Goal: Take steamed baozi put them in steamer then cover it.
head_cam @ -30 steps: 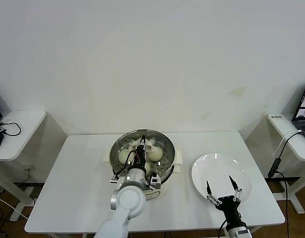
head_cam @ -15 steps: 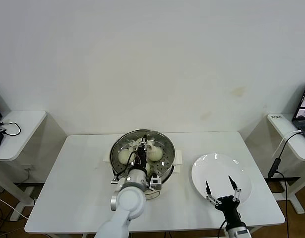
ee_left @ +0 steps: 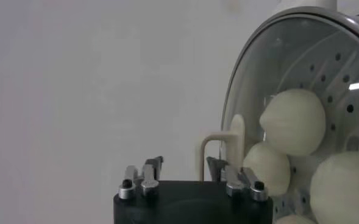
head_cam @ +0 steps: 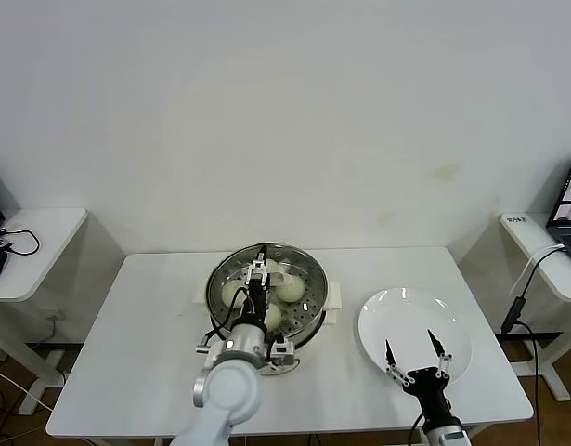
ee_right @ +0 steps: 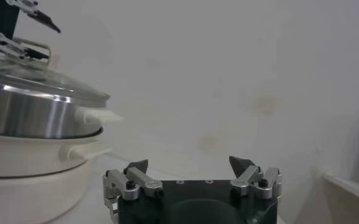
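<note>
Where a second before its jaws had been clamped on the cream bar handle, the left gripper now stood with them spread wide, one on each side of that handle and clear of it, poised over the middle of the cover. The arm had also drawn back a little toward the robot. The cover lay seated on the steamer, and through its glass the steamed baozi showed, resting close together on the perforated floor. The right gripper hung with its jaws wide apart and holding nothing, above the near rim of the white plate, well apart from the steamer. Between steamer and plate ran a strip of bare table. More open tabletop lay to the left of the pot, out to the table's edge.
</note>
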You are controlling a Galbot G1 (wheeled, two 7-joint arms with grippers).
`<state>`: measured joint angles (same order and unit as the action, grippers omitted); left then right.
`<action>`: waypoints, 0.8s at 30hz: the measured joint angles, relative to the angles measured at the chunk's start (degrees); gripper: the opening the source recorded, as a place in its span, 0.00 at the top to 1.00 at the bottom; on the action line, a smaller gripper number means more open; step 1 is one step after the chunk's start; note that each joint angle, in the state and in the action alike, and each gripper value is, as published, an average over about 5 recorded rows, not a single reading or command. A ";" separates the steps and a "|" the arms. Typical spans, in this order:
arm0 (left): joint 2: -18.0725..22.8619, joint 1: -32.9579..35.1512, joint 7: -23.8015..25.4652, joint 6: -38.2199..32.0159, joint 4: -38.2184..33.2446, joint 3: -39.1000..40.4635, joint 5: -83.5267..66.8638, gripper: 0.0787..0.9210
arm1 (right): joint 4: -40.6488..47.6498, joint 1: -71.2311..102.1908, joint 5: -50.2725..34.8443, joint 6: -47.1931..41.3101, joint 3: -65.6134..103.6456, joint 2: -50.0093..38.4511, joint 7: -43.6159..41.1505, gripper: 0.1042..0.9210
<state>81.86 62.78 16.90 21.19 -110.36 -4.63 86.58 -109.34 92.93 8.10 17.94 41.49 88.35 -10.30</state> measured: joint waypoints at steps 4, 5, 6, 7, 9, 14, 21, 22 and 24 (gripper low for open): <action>-1.33 2.22 -0.34 -0.09 -2.83 -0.52 -1.15 0.12 | -0.02 0.10 -0.04 0.00 -0.02 -0.15 0.00 0.12; -1.73 2.85 -0.48 -0.16 -3.67 -0.69 -1.51 0.12 | -0.02 0.14 -0.07 0.00 -0.04 -0.20 0.00 0.12; -2.15 3.50 -0.64 -0.26 -4.55 -0.87 -1.89 0.12 | -0.02 0.19 -0.11 0.01 -0.05 -0.27 -0.01 0.12; -2.57 4.23 -0.88 -0.40 -5.53 -1.09 -2.31 0.12 | -0.03 0.25 -0.17 0.02 -0.07 -0.34 -0.01 0.12; -3.39 5.87 -1.57 -0.82 -7.67 -1.59 -3.25 0.12 | -0.04 0.36 -0.29 0.04 -0.08 -0.49 -0.01 0.12; -5.00 11.53 -4.86 -2.62 -13.77 -3.87 -7.67 0.12 | -0.04 0.37 -0.56 -0.09 -0.31 -0.49 -0.13 0.12; -6.78 21.50 -14.86 -8.08 -19.30 -12.31 -25.41 0.12 | 0.28 0.81 -0.93 -0.56 -1.18 -0.82 -0.39 0.12; -7.08 23.00 -16.41 -9.08 -19.63 -13.99 -29.06 0.12 | 0.29 0.93 -1.02 -0.65 -1.35 -0.94 -0.41 0.12; -7.52 26.08 -19.26 -10.97 -20.08 -17.37 -36.70 0.12 | 0.27 1.22 -1.27 -0.87 -1.70 -1.25 -0.45 0.12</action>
<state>74.34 88.87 -2.36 10.22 -130.44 -22.00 49.89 -109.07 94.15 6.84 17.07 39.78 87.10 -10.75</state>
